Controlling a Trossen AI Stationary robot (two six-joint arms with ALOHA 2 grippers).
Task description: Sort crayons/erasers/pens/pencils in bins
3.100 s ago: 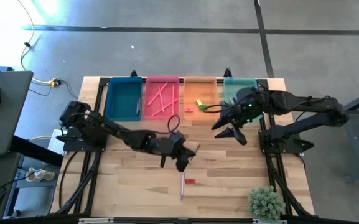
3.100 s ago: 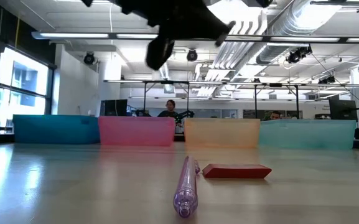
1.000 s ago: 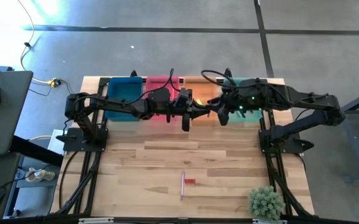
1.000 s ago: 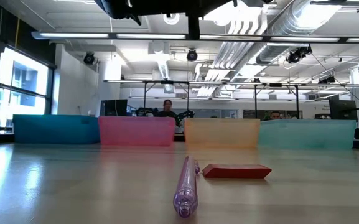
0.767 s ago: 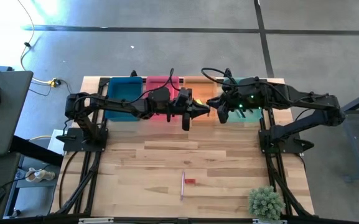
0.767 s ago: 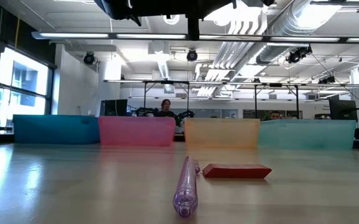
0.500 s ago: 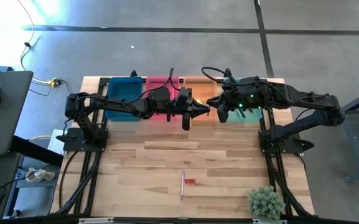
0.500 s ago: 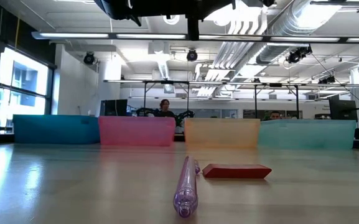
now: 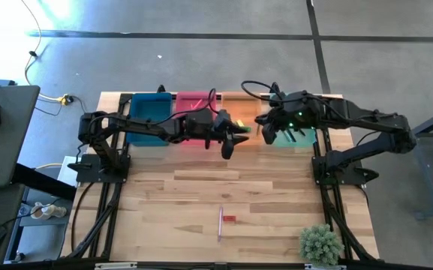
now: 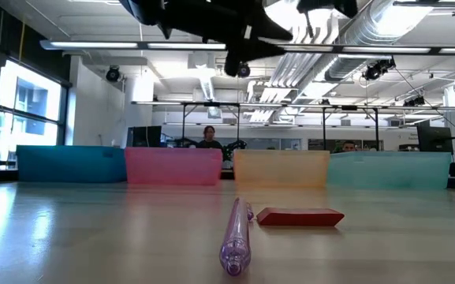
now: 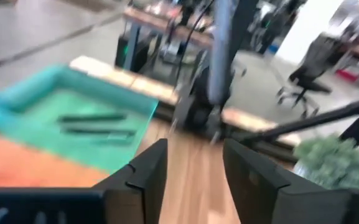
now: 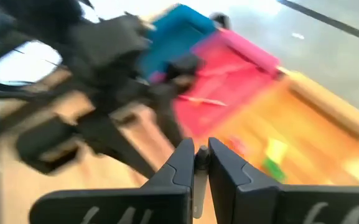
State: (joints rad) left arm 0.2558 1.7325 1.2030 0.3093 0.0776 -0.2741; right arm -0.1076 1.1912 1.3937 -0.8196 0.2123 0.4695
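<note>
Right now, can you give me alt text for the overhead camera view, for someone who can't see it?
Seen from above, the left gripper and right gripper meet over the orange bin, in a row with teal-blue, pink-red and mint-green bins at the wooden table's far edge. Nearer the front lie a light purple pen and red eraser, with a small green plant at the corner.

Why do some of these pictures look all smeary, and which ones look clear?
Both wrist views are smeared: in the left wrist view the mint-green bin and the plant look soft, and in the right wrist view the pink-red bin is streaky. The high view is clear. In the low view the red eraser looks sharp, and bright ceiling lights glare behind the arms.
</note>
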